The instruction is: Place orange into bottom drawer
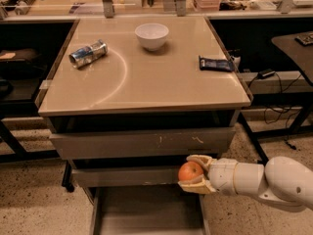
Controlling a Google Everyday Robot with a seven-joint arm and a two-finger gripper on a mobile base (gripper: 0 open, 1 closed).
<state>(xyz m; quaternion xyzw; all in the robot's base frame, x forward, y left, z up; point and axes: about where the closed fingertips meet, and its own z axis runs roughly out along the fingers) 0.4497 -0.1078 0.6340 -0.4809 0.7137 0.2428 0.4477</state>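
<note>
The orange (190,171) is round and bright, held between the two tan fingers of my gripper (192,173). The gripper reaches in from the right on a white arm (274,181) and is shut on the fruit. It hangs in front of the middle drawer front, above the right side of the open bottom drawer (146,212). That drawer is a pulled-out grey tray with a flat floor and low side walls at the foot of the cabinet.
On the tan cabinet top (146,77) stand a white bowl (151,35), a lying can (88,53) and a dark snack packet (215,63). The scratched top drawer front (142,142) is shut. Dark desks and cables flank the cabinet.
</note>
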